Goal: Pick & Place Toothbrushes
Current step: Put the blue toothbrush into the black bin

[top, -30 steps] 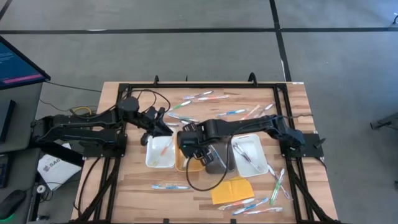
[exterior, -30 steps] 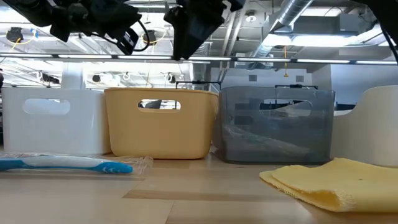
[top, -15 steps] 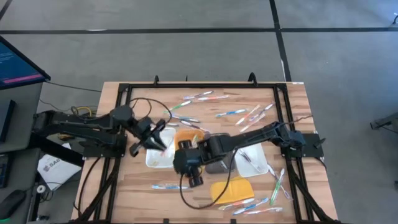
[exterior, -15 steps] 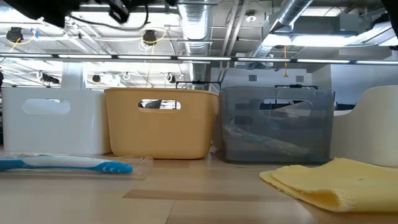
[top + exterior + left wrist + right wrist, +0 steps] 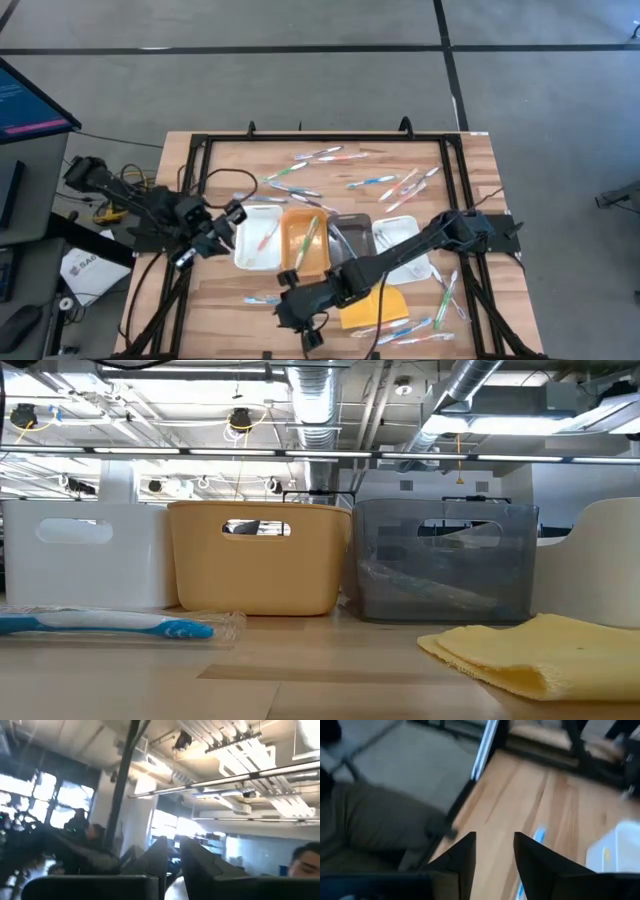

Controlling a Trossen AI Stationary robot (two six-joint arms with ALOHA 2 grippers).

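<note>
Right hand (image 5: pixel 290 312) raised near front edge, empty

Tray row (image 5: pixel 310 243) blocks centre; front wood (image 5: pixel 230 320) partly free

I can read only a few letters, on the white box at the left; the lines on the monitor (image 5: pixel 25 105) beside my desk (image 5: pixel 470 170) are too small to read.
</note>
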